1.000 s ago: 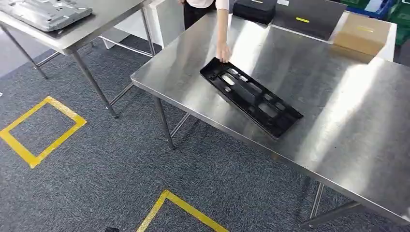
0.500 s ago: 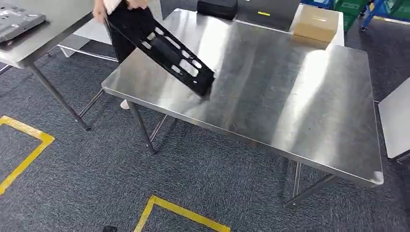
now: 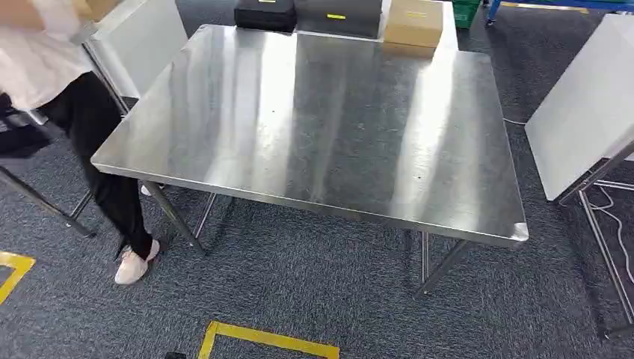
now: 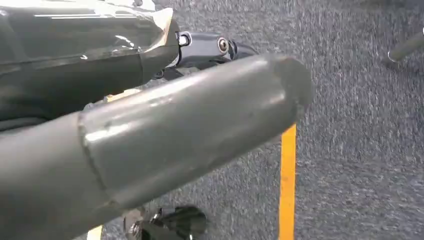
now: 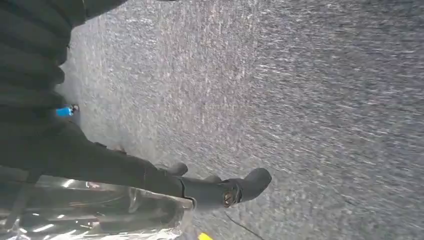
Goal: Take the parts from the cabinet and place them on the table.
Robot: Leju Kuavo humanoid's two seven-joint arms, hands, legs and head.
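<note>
Hanging over grey carpet (image 5: 325, 100), left robot hand (image 4: 190, 130) and right robot hand (image 5: 210, 190), both empty, fingers loosely extended.

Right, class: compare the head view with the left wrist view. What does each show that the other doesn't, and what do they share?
Head view alone: the steel table, a cardboard box and black case beyond its far edge, and a person walking at the left. Left wrist view alone: the left hand, its thick grey thumb close up and its darker fingers hard to read. Both: grey carpet with yellow floor tape.
</note>
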